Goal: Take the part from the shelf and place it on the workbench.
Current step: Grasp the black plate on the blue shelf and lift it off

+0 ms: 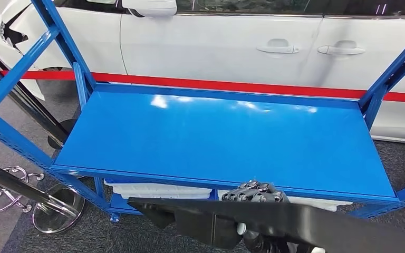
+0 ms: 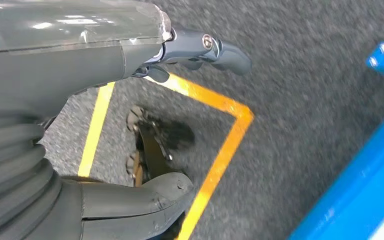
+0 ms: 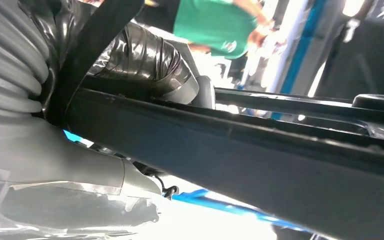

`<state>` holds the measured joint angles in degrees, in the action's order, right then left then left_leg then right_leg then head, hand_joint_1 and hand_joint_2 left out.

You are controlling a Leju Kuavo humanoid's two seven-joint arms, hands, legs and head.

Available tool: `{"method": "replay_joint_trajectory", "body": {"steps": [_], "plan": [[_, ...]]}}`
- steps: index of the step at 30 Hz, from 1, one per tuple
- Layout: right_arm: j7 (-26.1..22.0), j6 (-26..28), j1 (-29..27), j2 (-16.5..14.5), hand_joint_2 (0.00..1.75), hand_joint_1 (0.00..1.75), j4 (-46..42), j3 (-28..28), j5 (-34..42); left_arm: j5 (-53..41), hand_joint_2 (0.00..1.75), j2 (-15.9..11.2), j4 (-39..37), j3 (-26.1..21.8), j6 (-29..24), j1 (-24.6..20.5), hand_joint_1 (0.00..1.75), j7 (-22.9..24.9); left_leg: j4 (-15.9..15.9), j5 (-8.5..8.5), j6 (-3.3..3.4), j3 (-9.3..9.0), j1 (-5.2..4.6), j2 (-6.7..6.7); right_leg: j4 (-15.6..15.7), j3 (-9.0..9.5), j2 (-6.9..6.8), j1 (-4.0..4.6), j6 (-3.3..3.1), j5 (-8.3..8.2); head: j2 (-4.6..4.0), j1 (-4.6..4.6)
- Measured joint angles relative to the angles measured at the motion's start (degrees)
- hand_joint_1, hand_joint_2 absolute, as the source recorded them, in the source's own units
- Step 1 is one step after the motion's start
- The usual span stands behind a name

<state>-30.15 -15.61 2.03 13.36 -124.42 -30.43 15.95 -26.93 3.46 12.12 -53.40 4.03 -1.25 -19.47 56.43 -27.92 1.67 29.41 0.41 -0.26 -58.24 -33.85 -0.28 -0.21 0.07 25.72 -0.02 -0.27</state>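
One long black trim part point(image 1: 306, 224) at lower frame, gripped by right hand point(image 1: 256, 194) before blue shelf point(image 1: 227, 139). Likely stiff, light, prone to swing; best held mid-length. Left hand point(image 2: 200, 50) empty, fingers apart.

Head cam: high on the body, pitched forward and down onto the blue shelf point(image 1: 227, 137), top deck seen close, white car point(image 1: 232, 42) side-on just behind it. The long black part point(image 1: 295, 224) crosses the view's near edge, in front of the shelf.

Left wrist cam: behind the left hand point(image 2: 200, 50), aimed down at grey carpet with yellow floor tape point(image 2: 220, 150); a blue edge of the shelf at one corner, so it sits low beside the shelf.

Right wrist cam: tight against the part, behind the right hand point(image 3: 150, 60), looking along its length toward blue shelf uprights and a person in green point(image 3: 210, 20) beyond.

Overlap: shelf in all three; part in head and right wrist.
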Motion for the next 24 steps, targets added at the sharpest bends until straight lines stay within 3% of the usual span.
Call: {"method": "replay_joint_trajectory", "body": {"steps": [2, 5, 6, 7, 8, 11, 13, 15, 16, 18, 20, 21, 22, 23, 24], "plan": [[0.03, -0.2, -0.83, 0.81, 1.75, 1.73, 0.29, 1.17, -0.48, -0.09, 1.75, 0.21, -0.01, -0.2, -0.3, -0.1, 0.0, 1.37, -0.85, 1.15, 0.71, 0.41, 0.28, 0.26, -1.95, -0.87, 0.16, -0.01, 0.69, 2.26, 0.0, 0.01], [-0.07, -0.66, -2.66, 2.05, 1.75, 1.73, 0.58, 3.03, -1.81, -0.63, 1.75, 0.43, -0.01, -0.3, -0.69, -0.11, 0.0, 3.63, -0.94, 2.18, 1.24, 1.68, 0.2, 0.45, -11.86, -4.1, 0.25, -0.29, 1.41, 9.16, 0.0, 0.01], [-0.27, -0.74, -3.41, 2.45, 1.75, 1.73, 0.68, 3.66, -2.32, -0.89, 1.75, 0.5, -0.01, -0.32, -0.73, -0.07, 0.0, 4.03, -0.78, 2.43, 1.22, 2.17, 0.16, 0.47, -14.29, -4.56, 0.25, -0.41, 1.6, 10.15, 0.0, 0.02], [-0.51, -0.77, -4.07, 2.79, 1.75, 1.73, 0.74, 4.26, -2.8, -1.11, 1.75, 0.59, -0.01, -0.34, -0.75, -0.03, 0.0, 4.31, -0.59, 2.67, 1.14, 2.65, 0.17, 0.47, -14.75, -4.05, 0.24, -0.55, 1.76, 9.96, 0.0, 0.02], [-0.75, -0.78, -4.6, 3.1, 1.75, 1.73, 0.78, 4.83, -3.24, -1.3, 1.75, 0.7, -0.01, -0.35, -0.78, -0.01, 0.0, 4.52, -0.39, 2.89, 1.0, 3.11, 0.19, 0.46, -12.97, -2.43, 0.23, -0.7, 1.87, 8.83, 0.0, 0.02], [-1.36, -0.73, -5.47, 3.64, 1.75, 1.73, 0.78, 6.05, -4.59, -1.83, 1.75, 1.1, -0.01, -0.35, -0.77, 0.02, 0.0, 4.77, 0.09, 3.52, 0.29, 4.05, 0.14, 0.43, -1.31, 5.36, 0.31, -0.87, 1.61, 5.19, 0.0, 0.01], [-1.89, -0.4, -5.96, 3.71, 1.75, 1.73, 0.64, 6.43, -6.09, -2.45, 1.75, 1.26, -0.01, -0.34, -0.67, 0.02, 0.0, 4.69, 0.13, 4.12, -0.41, 4.3, 0.04, 0.44, 1.96, 7.08, 0.45, -0.61, 1.03, 4.66, 0.0, -0.02], [-2.51, 0.28, -6.24, 3.71, 1.75, 1.73, 0.49, 6.71, -7.76, -3.16, 1.75, 1.29, -0.01, -0.32, -0.6, 0.08, 0.0, 4.46, 0.2, 4.48, -1.13, 4.47, 0.06, 0.37, 2.1, 6.55, 0.38, -0.61, 0.26, 4.06, 0.0, -0.01], [-2.82, 0.7, -6.19, 3.71, 1.75, 1.73, 0.42, 6.84, -8.49, -3.47, 1.75, 1.28, -0.01, -0.32, -0.59, 0.12, 0.0, 4.25, 0.78, 3.76, -1.46, 4.82, 0.1, 0.34, 2.18, 6.23, 0.27, -0.72, -0.23, 3.69, 0.0, -0.02], [-3.4, 1.48, -6.01, 3.72, 1.75, 1.73, 0.24, 7.09, -9.7, -3.88, 1.75, 1.26, -0.01, -0.31, -0.5, 0.15, 0.0, 3.64, 4.94, -0.29, -1.95, 6.4, 0.26, 0.28, 2.3, 5.32, -0.03, -0.9, -1.26, 2.78, 0.0, -0.01], [-3.9, 2.11, -5.64, 3.72, 1.75, 1.73, 0.08, 7.29, -10.72, -4.05, 1.75, 1.13, -0.01, -0.31, -0.4, 0.1, 0.0, 2.86, 12.44, -5.27, -2.28, 8.63, 0.33, 0.28, 2.08, 4.05, -0.2, -0.66, -1.69, 1.93, 0.0, -0.01], [-4.13, 2.33, -5.38, 3.71, 1.75, 1.73, 0.05, 7.4, -11.17, -4.14, 1.75, 1.0, -0.01, -0.31, -0.36, 0.07, 0.0, 2.42, 15.44, -6.46, -2.37, 9.2, 0.34, 0.28, 1.96, 3.34, -0.26, -0.54, -1.73, 1.49, 0.0, -0.02], [-4.35, 2.48, -5.03, 3.71, 1.75, 1.73, 0.02, 7.53, -11.52, -4.24, 1.75, 0.81, -0.01, -0.31, -0.31, 0.03, 0.0, 2.05, 16.71, -6.39, -2.35, 8.94, 0.32, 0.28, 1.82, 2.64, -0.29, -0.43, -1.72, 1.05, 0.0, -0.02], [-4.55, 2.49, -4.62, 3.71, 1.75, 1.73, -0.01, 7.69, -11.7, -4.38, 1.75, 0.63, -0.01, -0.31, -0.27, -0.01, 0.0, 1.76, 15.86, -5.26, -2.21, 7.65, 0.3, 0.27, 1.71, 2.0, -0.3, -0.33, -1.69, 0.63, 0.0, -0.02], [-4.75, 2.43, -4.18, 3.71, 1.75, 1.73, -0.03, 7.84, -11.67, -4.56, 1.75, 0.43, -0.01, -0.31, -0.25, -0.05, 0.0, 1.52, 12.83, -3.56, -1.89, 5.32, 0.22, 0.26, 1.63, 1.47, -0.29, -0.23, -1.64, 0.25, 0.0, -0.02]]}}
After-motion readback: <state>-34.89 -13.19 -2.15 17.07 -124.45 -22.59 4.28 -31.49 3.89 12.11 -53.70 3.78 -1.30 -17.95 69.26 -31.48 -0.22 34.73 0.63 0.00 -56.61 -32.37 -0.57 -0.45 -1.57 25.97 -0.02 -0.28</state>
